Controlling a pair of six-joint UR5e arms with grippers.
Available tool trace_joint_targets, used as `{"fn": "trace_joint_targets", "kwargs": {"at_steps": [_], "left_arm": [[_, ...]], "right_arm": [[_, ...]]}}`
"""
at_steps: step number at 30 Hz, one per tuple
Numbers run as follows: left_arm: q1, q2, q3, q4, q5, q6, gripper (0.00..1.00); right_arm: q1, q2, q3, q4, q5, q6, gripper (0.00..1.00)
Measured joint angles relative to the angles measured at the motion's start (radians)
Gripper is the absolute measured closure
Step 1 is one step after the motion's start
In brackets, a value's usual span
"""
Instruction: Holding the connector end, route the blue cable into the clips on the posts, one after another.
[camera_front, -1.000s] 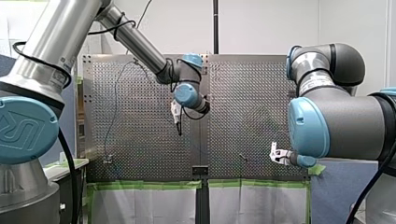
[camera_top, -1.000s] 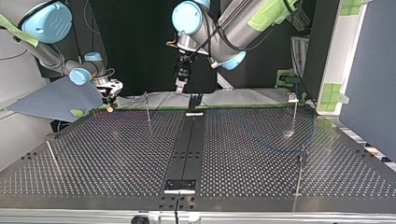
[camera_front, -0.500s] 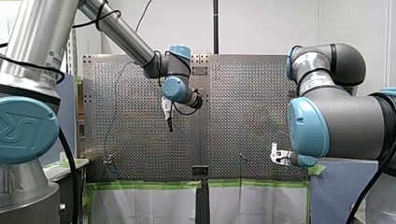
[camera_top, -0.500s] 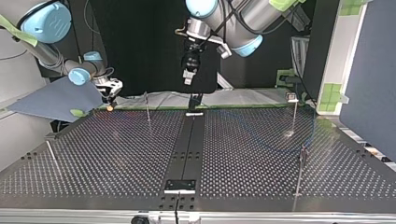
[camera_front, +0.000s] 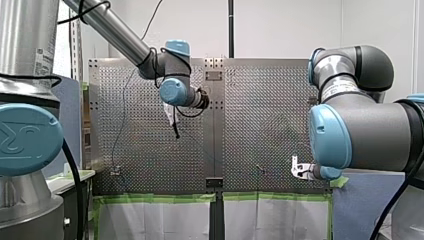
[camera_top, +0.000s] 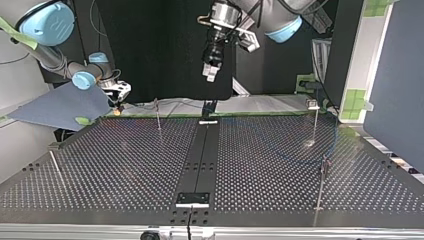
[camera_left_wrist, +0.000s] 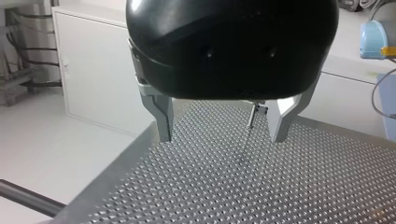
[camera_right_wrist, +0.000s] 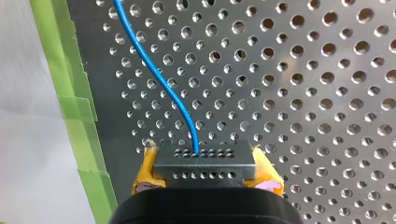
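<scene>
The blue cable (camera_right_wrist: 156, 77) runs from the connector (camera_right_wrist: 205, 164) out over the desk (camera_right_wrist: 303, 93), near the green tape (camera_right_wrist: 74, 121) on the desk's edge. My right claw (camera_right_wrist: 205, 175) is clenched on that connector, with yellow pads (camera_right_wrist: 142, 175) on either side. My left claw (camera_left_wrist: 222, 128) hangs released above the desk, nothing between its metal fingers (camera_left_wrist: 161, 114).

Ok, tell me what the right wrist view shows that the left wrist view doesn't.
Only the right wrist view: the blue cable running into the connector, which my right end effector clamps between yellow pads; green tape edging the table.
Only the left wrist view: my left end effector, open and empty, with a post ahead between its fingers, and a white cabinet beyond the table.
Both: the perforated table.
</scene>
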Motion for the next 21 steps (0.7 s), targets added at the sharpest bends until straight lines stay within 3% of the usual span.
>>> {"fn": "trace_joint_targets", "kwargs": {"at_steps": [4, 11, 17, 21], "left_arm": [[0.001, 0.037, -0.037, 0.005, 0.000, -0.002, 0.00], [0.006, 0.097, -0.102, 0.046, 0.012, -0.041, 0.00], [0.002, 0.111, -0.162, 0.105, 0.010, -0.094, 0.00], [-0.004, 0.107, -0.203, 0.147, 0.007, -0.103, 0.00]], "right_arm": [[-0.001, -0.004, 0.005, -0.001, 0.001, -0.002, 1.00], [-0.001, -0.057, 0.043, -0.005, 0.001, -0.006, 1.00], [-0.006, -0.121, 0.085, -0.015, 0.008, -0.008, 1.00], [-0.008, -0.159, 0.113, -0.022, 0.024, -0.006, 1.00]]}}
